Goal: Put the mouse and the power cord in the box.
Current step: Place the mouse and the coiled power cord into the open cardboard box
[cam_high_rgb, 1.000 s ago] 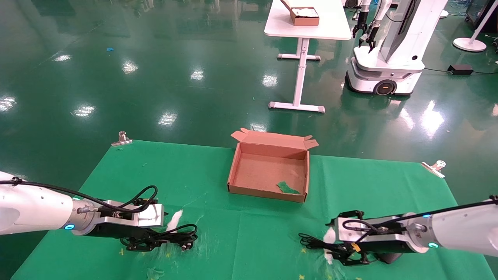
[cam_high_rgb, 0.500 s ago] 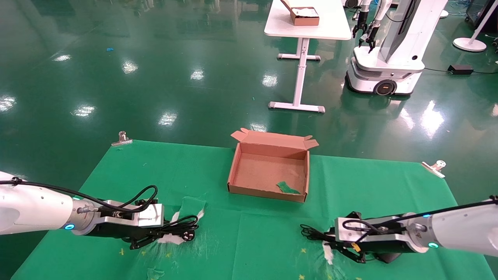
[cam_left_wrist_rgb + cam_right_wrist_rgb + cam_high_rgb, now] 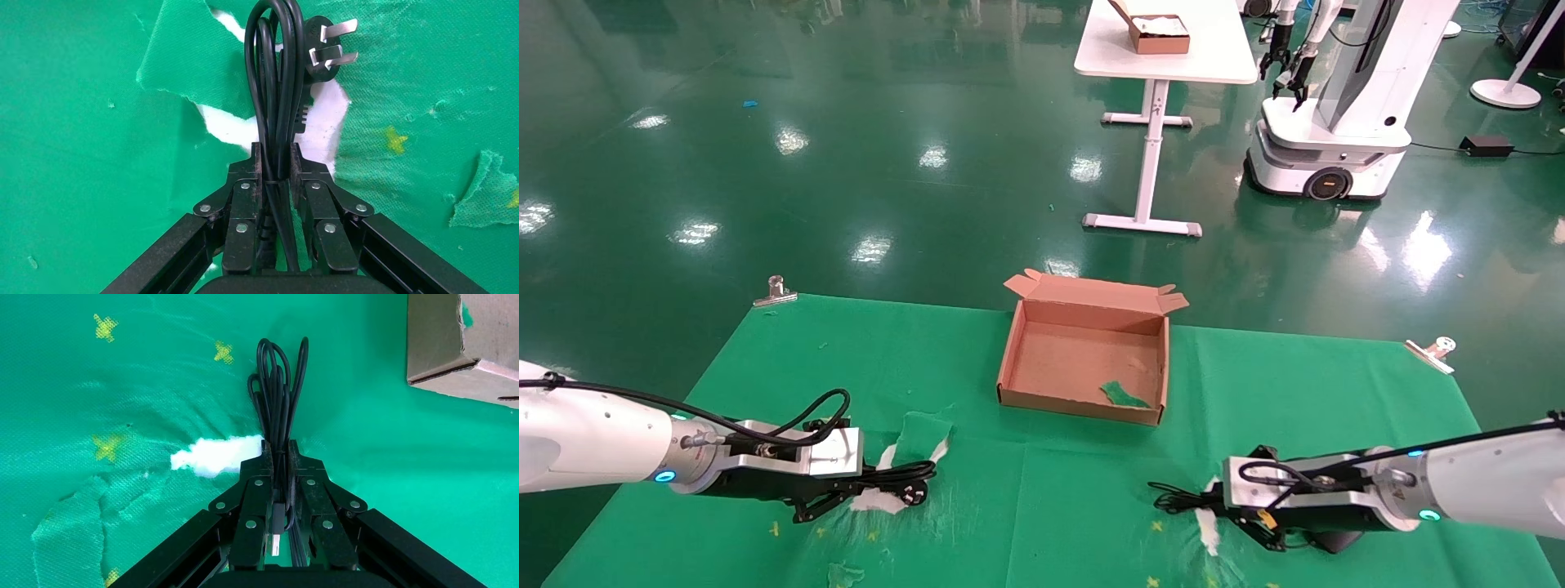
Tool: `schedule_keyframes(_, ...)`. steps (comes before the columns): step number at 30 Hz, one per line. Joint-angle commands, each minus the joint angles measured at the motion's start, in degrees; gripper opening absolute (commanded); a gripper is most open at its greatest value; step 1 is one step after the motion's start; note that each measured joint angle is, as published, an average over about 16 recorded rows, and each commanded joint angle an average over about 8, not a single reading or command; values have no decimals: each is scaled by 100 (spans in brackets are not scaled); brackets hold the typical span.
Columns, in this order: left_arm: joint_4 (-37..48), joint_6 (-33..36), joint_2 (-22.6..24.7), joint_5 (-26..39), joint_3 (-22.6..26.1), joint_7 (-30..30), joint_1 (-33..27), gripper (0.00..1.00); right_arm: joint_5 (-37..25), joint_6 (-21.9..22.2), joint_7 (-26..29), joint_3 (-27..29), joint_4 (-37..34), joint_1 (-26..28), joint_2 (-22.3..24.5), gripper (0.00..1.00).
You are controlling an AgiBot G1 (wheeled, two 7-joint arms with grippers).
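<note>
My left gripper (image 3: 276,160) is clamped tight on the power cord (image 3: 276,86), low over the green cloth (image 3: 1050,490) at the near left; the cord's loops and pronged plug stick out past my fingertips above a torn white patch. My right gripper (image 3: 276,454) is closed on the bundled thin cable of the mouse (image 3: 1332,541), low at the near right; the mouse body shows only as a dark shape beneath that wrist. The box (image 3: 1083,400) sits open mid-table, between and beyond both grippers, well apart, green scrap inside.
</note>
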Motion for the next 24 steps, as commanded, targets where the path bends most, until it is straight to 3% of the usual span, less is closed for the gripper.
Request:
schedule_keyframes(1,-1,-7,4,-3,-2,4,10,0,-17,14,-1,-11,-1,-5,-12,0)
schedule_keyframes(9,186,582,-290,-282,-192,-374,-383,0,440,-451,123,305,47,246,423,0)
schedule_keyframes(16,328,1332,-567,-733,-501,-908,-981,0,591,-1110,459,412,415,840,909,0)
schedule_keyframes(20,391,1476,-416,-989,-677,-1288,-1238,0,509,-1273,789,362,788,1254,902,0)
schedule_keyframes(24,453,1183,-20,-1180,-809,-1759,-1468,0,468,-1136,1066,341,1056,1543,612,0)
